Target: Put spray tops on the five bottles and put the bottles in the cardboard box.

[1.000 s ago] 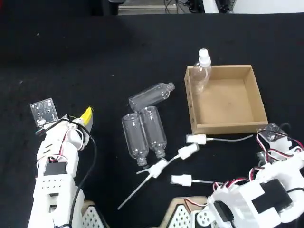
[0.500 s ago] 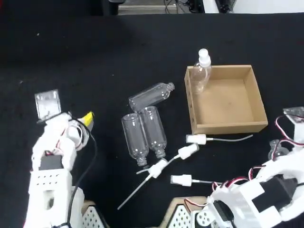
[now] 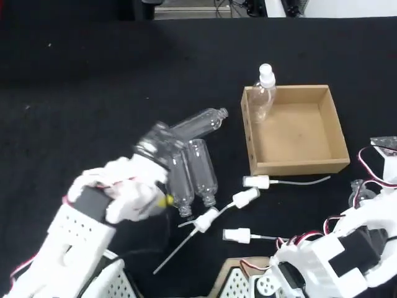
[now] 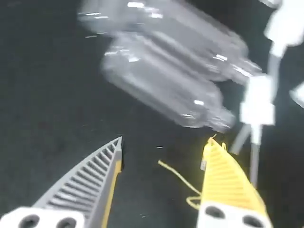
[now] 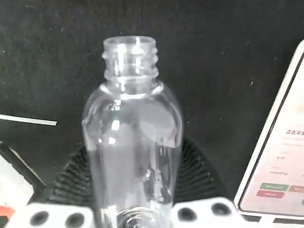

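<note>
Beside the loose spray tops [image 4: 256, 102], hovering over two lying bottles [image 4: 161, 85] with left gripper [image 4: 165, 142] spread wide, and with right gripper [image 5: 133, 183] clamped round an uncapped bottle [image 5: 133, 118]. Probably light, slick, apt to roll and dent: best pinched mid-body

We are swinging our left arm [image 3: 93, 211] in from the left side of the table to the middle, bringing the left gripper [image 4: 165, 141], jaws apart, over the two bottles [image 4: 161, 85] lying side by side. We are also lifting our right arm [image 3: 347, 248], with its bottle [image 5: 133, 118], on the right side of the cardboard box [image 3: 298, 166].
</note>
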